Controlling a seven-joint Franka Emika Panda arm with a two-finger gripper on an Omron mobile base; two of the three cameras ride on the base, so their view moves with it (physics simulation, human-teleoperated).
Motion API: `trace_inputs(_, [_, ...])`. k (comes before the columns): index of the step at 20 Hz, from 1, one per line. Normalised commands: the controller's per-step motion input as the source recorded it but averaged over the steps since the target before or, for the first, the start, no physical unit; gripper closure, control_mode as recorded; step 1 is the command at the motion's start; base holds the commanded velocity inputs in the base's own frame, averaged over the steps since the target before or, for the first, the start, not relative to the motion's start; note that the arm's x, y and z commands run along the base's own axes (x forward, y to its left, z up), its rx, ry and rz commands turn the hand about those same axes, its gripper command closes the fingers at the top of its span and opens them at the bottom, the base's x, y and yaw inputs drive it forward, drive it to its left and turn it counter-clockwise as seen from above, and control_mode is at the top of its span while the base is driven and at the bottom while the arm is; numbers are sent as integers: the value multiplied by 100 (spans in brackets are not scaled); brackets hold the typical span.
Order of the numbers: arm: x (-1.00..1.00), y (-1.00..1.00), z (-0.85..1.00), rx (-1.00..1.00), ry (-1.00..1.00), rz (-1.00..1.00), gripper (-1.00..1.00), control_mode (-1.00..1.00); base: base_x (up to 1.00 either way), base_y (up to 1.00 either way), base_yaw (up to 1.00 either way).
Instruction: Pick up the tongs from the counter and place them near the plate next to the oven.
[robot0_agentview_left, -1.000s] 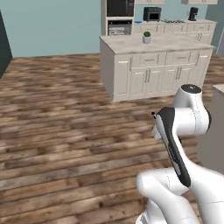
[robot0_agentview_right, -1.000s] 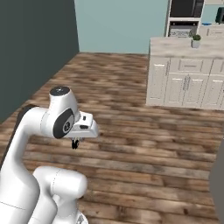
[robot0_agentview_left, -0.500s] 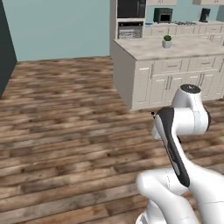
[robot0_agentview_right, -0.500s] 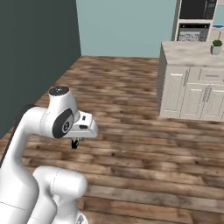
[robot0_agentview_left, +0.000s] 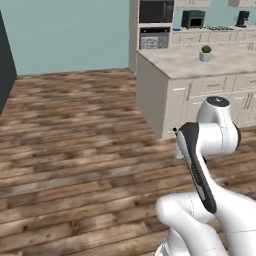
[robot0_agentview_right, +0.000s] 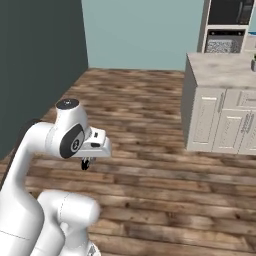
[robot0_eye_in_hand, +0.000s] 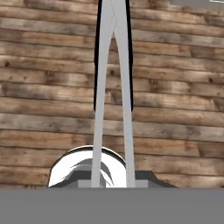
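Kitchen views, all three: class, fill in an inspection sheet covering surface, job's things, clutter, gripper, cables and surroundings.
Surface: wooden floor under the arm; a marbled island top on white cabinets ahead to the right.
Job's things: tongs run out from the gripper in the hand view, above the floor.
Clutter: a small potted plant on the island top.
Gripper: gripper hangs low over the floor, apparently shut on the tongs.
Cables: nothing seen.
Surroundings: teal wall, built-in oven behind the island, dark appliances on the back counter.
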Motion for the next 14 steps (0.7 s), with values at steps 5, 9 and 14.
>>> trace_inputs(5, [0, 0, 0, 0, 0, 0, 100, 100, 100, 10, 0])
trace_inputs(9, [0, 0, 0, 0, 0, 0, 100, 100, 100, 31, 0])
trace_inputs(14, [0, 0, 0, 0, 0, 0, 100, 100, 100, 36, 0])
